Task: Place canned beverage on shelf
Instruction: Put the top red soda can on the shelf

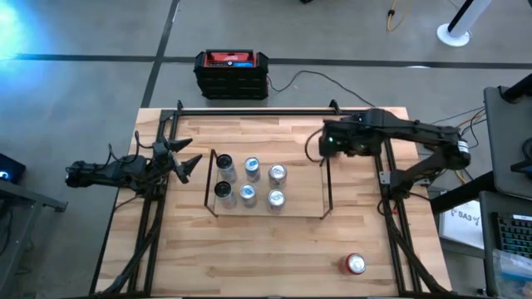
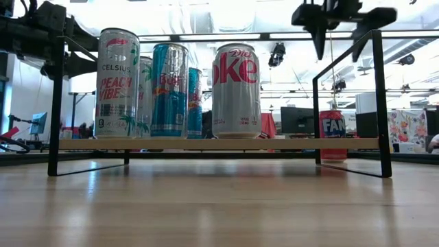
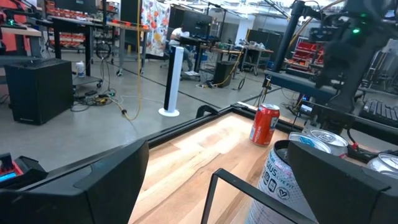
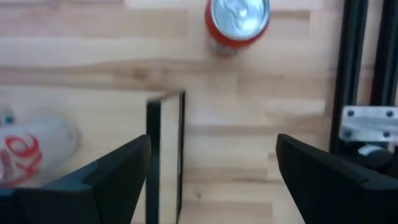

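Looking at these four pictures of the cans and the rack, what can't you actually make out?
- Back-row cans: in the low view the Celsius can and Diet Coke can cover most of them.
- Front right red can on the table: its label is too small from above, and it is out of sight in the low view.
- Diet Coke can again: blurred and cut by the edge in the right wrist view.

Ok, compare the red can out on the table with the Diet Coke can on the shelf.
The red can stands alone on the bare tabletop, near the front right corner; the Diet Coke can stands on the shelf among other cans. The red can's body is red; the Diet Coke can's is silver with red lettering. Both stand upright, and no gripper holds either.
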Robot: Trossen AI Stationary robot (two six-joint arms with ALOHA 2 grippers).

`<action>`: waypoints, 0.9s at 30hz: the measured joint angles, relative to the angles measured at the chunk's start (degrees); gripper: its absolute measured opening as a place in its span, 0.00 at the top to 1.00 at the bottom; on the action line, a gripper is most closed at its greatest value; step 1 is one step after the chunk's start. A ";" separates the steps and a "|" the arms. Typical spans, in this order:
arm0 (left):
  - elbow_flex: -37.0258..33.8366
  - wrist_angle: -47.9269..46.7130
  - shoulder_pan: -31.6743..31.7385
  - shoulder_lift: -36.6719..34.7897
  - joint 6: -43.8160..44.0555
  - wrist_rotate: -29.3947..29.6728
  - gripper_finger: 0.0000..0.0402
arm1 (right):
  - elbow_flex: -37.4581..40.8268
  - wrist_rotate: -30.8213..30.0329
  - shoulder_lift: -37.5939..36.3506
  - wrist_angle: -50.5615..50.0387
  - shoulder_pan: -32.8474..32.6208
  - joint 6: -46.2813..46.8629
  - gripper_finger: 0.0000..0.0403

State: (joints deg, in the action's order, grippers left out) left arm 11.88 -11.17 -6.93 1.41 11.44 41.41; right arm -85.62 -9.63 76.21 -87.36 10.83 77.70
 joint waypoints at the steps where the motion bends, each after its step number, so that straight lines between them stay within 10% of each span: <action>1: 0.00 0.01 -0.01 0.00 0.00 0.00 0.08 | 0.02 0.02 0.50 0.52 1.56 -1.68 0.18; 14: 0.00 0.01 0.01 0.00 0.00 0.00 0.08 | -0.02 17.60 14.24 3.42 29.38 -22.47 0.18; 27: 0.00 -0.01 -0.01 0.00 0.00 0.00 0.08 | -0.12 20.17 20.15 3.93 32.35 -27.41 0.18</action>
State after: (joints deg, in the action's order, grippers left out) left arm 11.88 -11.18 -6.94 1.41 11.44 41.41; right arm -85.74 10.55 96.36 -83.43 43.18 50.29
